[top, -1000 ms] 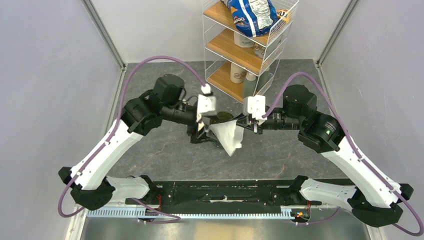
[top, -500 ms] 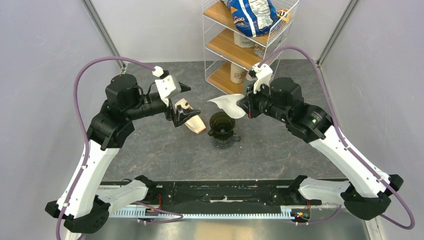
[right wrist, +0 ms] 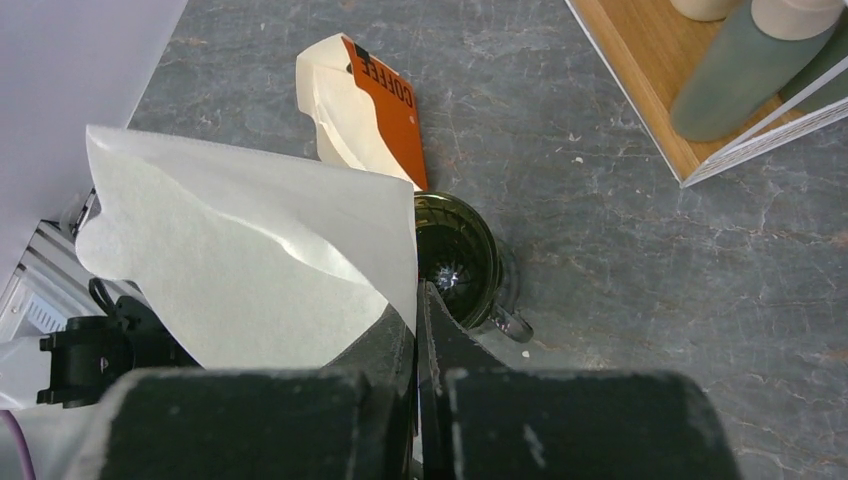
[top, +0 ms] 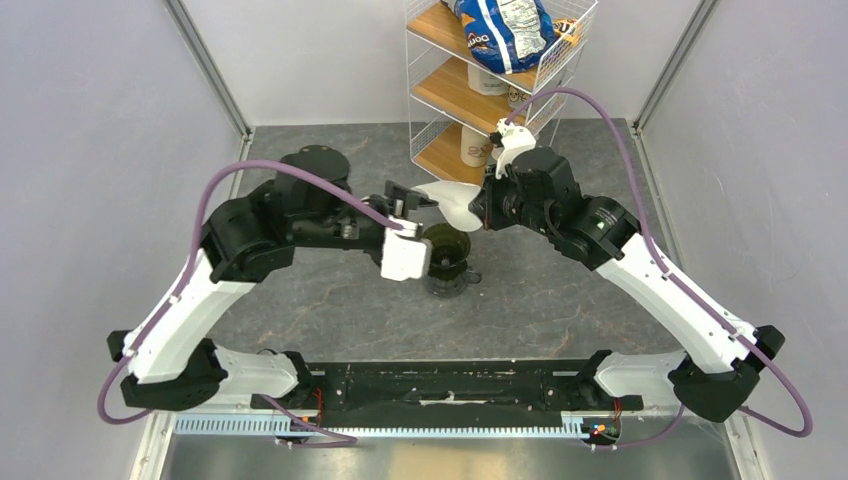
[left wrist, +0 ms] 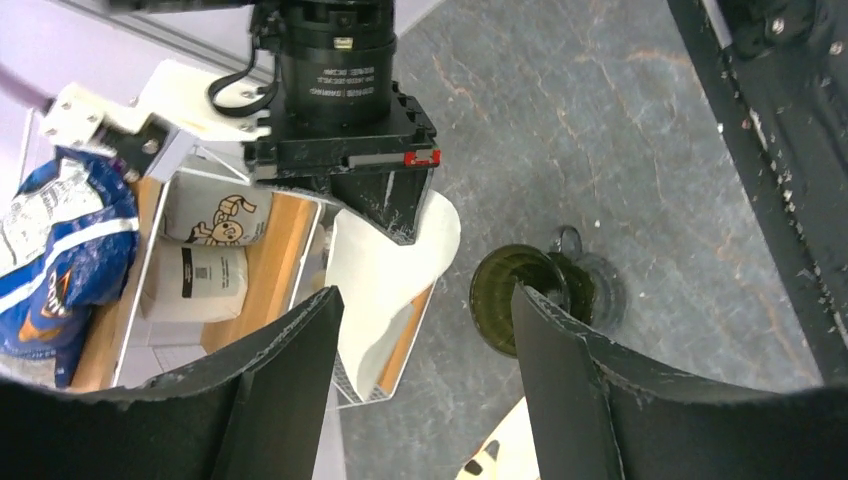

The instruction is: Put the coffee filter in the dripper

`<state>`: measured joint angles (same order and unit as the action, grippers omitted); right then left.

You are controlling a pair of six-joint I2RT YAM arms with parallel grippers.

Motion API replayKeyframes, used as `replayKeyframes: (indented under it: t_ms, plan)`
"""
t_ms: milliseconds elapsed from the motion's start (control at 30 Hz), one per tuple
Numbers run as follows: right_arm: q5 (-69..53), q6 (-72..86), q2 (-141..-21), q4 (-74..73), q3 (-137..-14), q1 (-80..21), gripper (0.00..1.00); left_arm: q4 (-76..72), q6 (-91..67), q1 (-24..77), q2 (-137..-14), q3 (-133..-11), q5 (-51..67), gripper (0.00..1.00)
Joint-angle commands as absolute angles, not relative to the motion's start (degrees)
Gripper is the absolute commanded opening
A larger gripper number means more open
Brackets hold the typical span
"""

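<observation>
Our right gripper [right wrist: 418, 300] pinches shut on the corner of the thin white paper coffee filter [right wrist: 250, 250], arm stretched forward, holding it aloft at 12 o'clock of the dark funnel-shaped dripper [top: 443, 245]. Our left gripper [left wrist: 428, 300] gapes empty at the filter's 9 o'clock, elbow bent; a white wire shelf rack [top: 447, 92] crowds 1 o'clock

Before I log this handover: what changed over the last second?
The right gripper, shut on the coffee filter, carried it from the near side of the dripper down over its far side. The left gripper swung away left, then came back open beside the filter. The shelf stayed put.
</observation>
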<state>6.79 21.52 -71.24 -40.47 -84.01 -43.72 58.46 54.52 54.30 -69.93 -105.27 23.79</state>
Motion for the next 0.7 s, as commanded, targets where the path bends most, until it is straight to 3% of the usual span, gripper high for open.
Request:
replayKeyframes:
  t_ms: [0, 467, 567, 667]
  plan:
    - [5.96, 22.62, -70.73, -39.9, -86.48, -44.43, 0.0, 64.53, 65.17, 58.15, -74.45, -109.03, 13.91, 0.7]
    - [2.25, 20.42, -68.78, -40.0, -86.05, -45.53, 0.0, 63.45, 69.43, 59.76, -78.3, -104.28, 4.65, 0.62]
    - [1.52, 21.46, -68.64, -39.82, -85.96, -45.54, 0.0, 63.46, 69.5, 60.09, -78.91, -103.17, 2.63, 0.55]
    - [1.68, 22.57, -68.73, -39.55, -86.09, -45.53, 0.0, 63.46, 69.34, 60.15, -78.89, -102.25, 3.11, 0.42]
